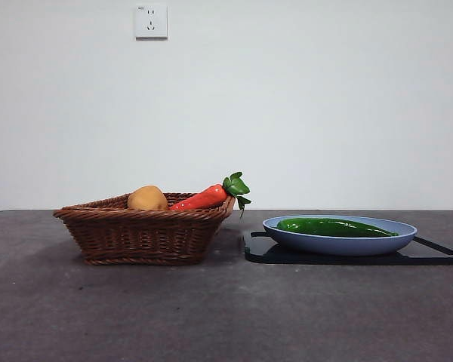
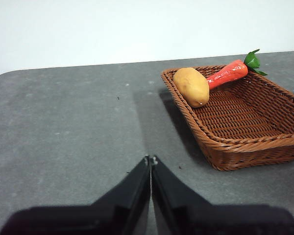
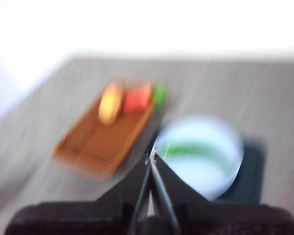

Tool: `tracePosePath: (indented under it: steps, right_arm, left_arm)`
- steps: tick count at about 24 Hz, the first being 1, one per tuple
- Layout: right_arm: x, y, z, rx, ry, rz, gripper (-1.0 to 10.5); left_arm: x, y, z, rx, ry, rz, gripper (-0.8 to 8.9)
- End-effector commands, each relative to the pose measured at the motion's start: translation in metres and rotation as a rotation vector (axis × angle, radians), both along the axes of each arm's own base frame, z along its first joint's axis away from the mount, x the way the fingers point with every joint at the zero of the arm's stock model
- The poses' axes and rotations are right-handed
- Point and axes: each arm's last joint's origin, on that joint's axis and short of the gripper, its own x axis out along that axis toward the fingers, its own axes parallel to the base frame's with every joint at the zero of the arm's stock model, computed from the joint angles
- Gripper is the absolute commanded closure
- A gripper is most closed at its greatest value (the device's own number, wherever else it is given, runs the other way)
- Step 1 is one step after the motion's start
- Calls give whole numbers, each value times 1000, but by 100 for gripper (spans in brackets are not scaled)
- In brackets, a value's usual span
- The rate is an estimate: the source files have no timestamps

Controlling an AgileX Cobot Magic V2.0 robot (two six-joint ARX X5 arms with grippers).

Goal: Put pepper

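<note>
The long glossy dark-green pepper [image 1: 334,227] lies in a shallow blue plate [image 1: 340,243] on the right of the table; the blurred right wrist view shows the pepper [image 3: 198,150] as a green streak in that plate [image 3: 206,169]. My right gripper [image 3: 152,157] is shut and empty, raised well above the plate's near rim. My left gripper [image 2: 150,160] is shut with nothing in it, over bare table beside the wicker basket [image 2: 245,142]. Neither arm shows in the front view.
The brown wicker basket [image 1: 143,235] stands left of the plate and holds a potato [image 1: 147,198] and a red-orange carrot [image 1: 209,196] with a green leafy top. A black board [image 1: 430,255] lies under the plate. The table is dark grey.
</note>
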Motion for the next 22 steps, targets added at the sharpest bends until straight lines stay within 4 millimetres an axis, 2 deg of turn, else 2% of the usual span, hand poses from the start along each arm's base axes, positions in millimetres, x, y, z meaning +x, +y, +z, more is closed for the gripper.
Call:
tracePosePath:
  steps: [1, 4, 10, 16, 22]
  right_arm:
    - [2, -3, -29, 12, -95, -51, 936]
    - [5, -8, -82, 7, -192, -156, 936]
    - [11, -9, -147, 49, -271, -176, 936]
    - [14, -9, -189, 65, -262, -178, 936]
    - [15, -9, -211, 62, -231, -178, 936]
  left_arm:
    - [0, 0, -3, -6, 0, 3, 805]
    - [0, 0, -3, -6, 0, 3, 805]
    - [0, 0, -3, -6, 0, 3, 805]
    - [0, 0, -3, -6, 0, 3, 805]
    - [0, 0, -3, -6, 0, 3, 805]
